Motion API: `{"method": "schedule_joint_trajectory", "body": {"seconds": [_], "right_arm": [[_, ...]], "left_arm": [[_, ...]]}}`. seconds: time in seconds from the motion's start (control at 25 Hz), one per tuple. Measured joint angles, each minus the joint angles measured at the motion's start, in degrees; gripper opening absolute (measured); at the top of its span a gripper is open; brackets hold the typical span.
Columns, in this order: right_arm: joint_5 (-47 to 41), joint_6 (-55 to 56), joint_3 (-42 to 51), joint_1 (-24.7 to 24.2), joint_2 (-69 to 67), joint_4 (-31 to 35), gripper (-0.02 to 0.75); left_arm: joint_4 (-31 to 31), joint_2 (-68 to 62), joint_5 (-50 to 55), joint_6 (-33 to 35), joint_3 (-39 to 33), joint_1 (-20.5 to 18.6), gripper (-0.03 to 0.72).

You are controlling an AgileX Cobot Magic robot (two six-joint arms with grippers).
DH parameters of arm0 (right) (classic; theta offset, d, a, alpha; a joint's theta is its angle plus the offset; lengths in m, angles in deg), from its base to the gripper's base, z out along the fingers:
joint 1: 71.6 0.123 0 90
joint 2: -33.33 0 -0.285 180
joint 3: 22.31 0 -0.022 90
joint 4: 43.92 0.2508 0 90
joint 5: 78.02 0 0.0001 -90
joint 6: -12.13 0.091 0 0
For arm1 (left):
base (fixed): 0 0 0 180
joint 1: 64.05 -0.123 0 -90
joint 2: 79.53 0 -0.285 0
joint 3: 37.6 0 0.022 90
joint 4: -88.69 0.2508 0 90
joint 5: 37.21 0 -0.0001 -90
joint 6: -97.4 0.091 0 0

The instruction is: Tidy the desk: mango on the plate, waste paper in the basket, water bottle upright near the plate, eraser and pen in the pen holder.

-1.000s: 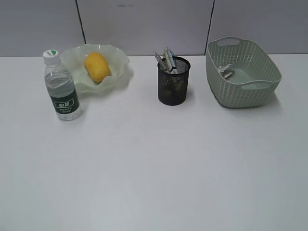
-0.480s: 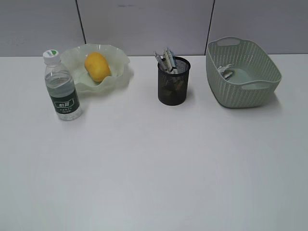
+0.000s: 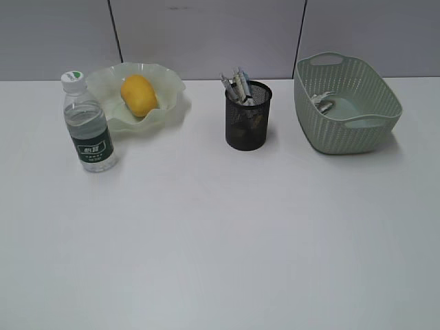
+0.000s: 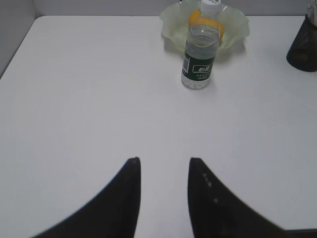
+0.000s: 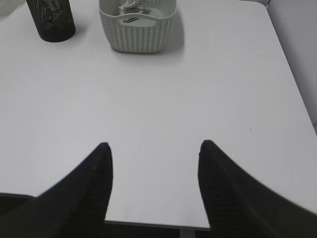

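Note:
The yellow mango point(image 3: 139, 95) lies in the ruffled pale green plate point(image 3: 170, 88) at the back left of the desk point(image 3: 220, 234). Just in front of it the water bottle point(image 3: 87, 126) stands upright with its white cap on. The black mesh pen holder point(image 3: 248, 116) holds pens point(image 3: 236, 86); the eraser is not visible. The waste paper point(image 3: 322, 101) lies inside the sage-green basket point(image 3: 371, 141). My left gripper point(image 4: 164, 161) hovers open over bare desk, well short of the bottle point(image 4: 200, 55). My right gripper point(image 5: 154, 145) is open and empty near the front edge, far from the basket point(image 5: 141, 37).
Grey wall panels point(image 3: 206, 34) rise behind the desk. In the right wrist view the desk's front edge point(image 5: 148, 224) and right edge point(image 5: 297, 94) show. Neither arm appears in the exterior view.
Nothing on the desk has moved in the exterior view across the three frames.

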Motion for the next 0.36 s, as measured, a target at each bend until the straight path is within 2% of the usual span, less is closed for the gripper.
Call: {"method": "schedule_joint_trajectory", "body": {"seconds": [0.36], "right_arm": [[0.0, 0.0, 0.0, 0.0, 0.0, 0.0, 0.445]], "left_arm": [[0.0, 0.0, 0.0, 0.0, 0.0, 0.0, 0.243]]}}
